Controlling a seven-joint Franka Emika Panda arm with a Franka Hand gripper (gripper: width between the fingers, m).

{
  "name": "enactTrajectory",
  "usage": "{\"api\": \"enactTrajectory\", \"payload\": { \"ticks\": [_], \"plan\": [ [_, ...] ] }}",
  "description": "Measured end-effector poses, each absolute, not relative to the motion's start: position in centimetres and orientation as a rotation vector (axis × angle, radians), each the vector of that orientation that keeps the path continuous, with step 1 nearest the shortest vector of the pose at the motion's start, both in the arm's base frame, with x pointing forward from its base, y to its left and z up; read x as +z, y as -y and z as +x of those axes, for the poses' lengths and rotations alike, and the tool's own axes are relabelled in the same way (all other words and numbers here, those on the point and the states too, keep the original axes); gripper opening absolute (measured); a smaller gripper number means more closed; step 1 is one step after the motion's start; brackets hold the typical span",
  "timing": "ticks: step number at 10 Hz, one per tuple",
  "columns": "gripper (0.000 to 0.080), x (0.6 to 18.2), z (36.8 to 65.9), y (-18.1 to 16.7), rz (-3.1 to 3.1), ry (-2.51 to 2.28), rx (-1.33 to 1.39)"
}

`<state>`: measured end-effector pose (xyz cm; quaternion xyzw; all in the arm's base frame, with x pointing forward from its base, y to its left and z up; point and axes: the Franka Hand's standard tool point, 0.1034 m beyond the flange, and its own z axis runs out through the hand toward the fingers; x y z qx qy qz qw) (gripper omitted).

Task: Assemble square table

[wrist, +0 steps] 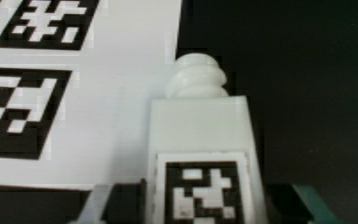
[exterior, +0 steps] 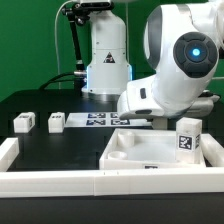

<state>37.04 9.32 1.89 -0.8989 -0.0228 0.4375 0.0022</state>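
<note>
The tool (wrist: 202, 206) is pinching a leg (wrist: 202, 135) of the square table: in the wrist view its dark fingers (wrist: 311, 203) are pressing against the two sides of the white block, right where its black-and-white tag is showing. The leg's rounded, ribbed tip is pointing away from the tool. The leg is lying along the edge of the marker board (wrist: 131, 60), just beside it, with the black worktop (wrist: 300, 90) showing on its other side; whether it is resting on the worktop or hanging just above it cannot be told. In the exterior view the bulky white arm (exterior: 170, 80) is leaning down over the far end of the marker board (exterior: 100, 120) and is hiding most of the tool and of the pinched leg. The slab (exterior: 122, 150) of the table is lying near the front, rim upward, just behind the long white front rail (exterior: 90, 185). An upright leg (exterior: 187, 138) is standing at the slab's side toward the exterior view's right, tag facing the camera; whether it is sitting on the slab or just behind it is unclear. Two more legs are sitting well apart from the slab toward the exterior view's left, the outer leg (exterior: 22, 123) and the inner leg (exterior: 55, 122), the latter beside the marker board's end.
</note>
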Motion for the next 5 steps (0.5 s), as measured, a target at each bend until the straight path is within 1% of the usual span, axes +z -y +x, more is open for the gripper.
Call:
{"api": "enactTrajectory", "payload": {
  "ticks": [1,2,3,4,5],
  "plan": [
    [0.0287,3.1,37.6,-9.0,-2.816,0.064,1.357],
    [0.0288,4.7,38.3,-8.8,-2.810,0.055,1.345],
    [0.0288,6.7,39.6,-8.4,-2.808,0.037,1.315],
    [0.0288,8.1,40.6,-7.9,-2.809,0.020,1.284],
    [0.0288,9.2,41.5,-7.6,-2.824,0.009,1.229]
  ]
}}
